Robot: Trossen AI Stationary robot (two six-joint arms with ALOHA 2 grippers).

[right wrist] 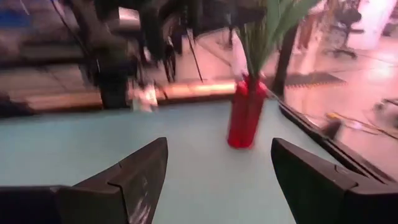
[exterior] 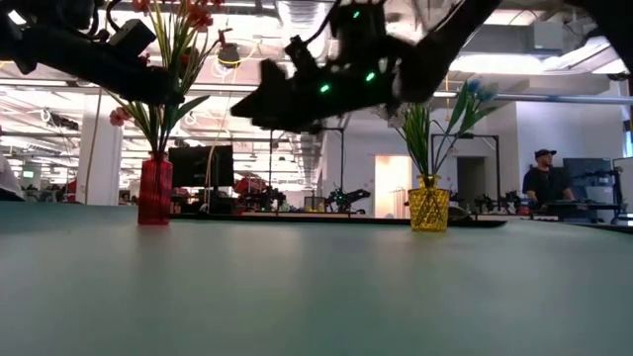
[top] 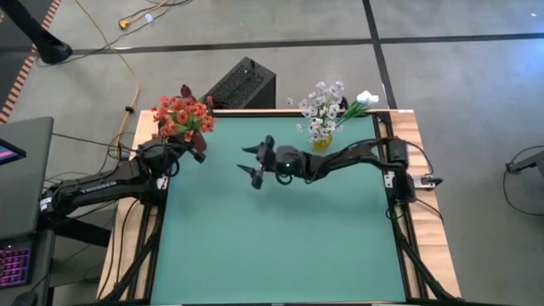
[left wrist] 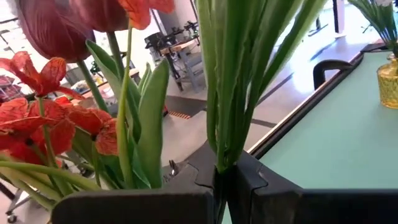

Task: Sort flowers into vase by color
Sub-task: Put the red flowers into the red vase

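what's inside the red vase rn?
Red vase holds green stems with red-orange blossoms and a dark red bud. Left end effector grips stems above it. Inside hidden.

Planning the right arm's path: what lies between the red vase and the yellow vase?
In the low view, only bare green table lies between the red vase and yellow vase; the open right gripper hangs above that stretch.

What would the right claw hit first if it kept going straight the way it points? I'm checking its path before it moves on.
Probably the red vase: it stands ahead between the open right claw's fingers, across bare green table. Depth is unclear, and the claw hangs above the table, so it might meet the stems instead.
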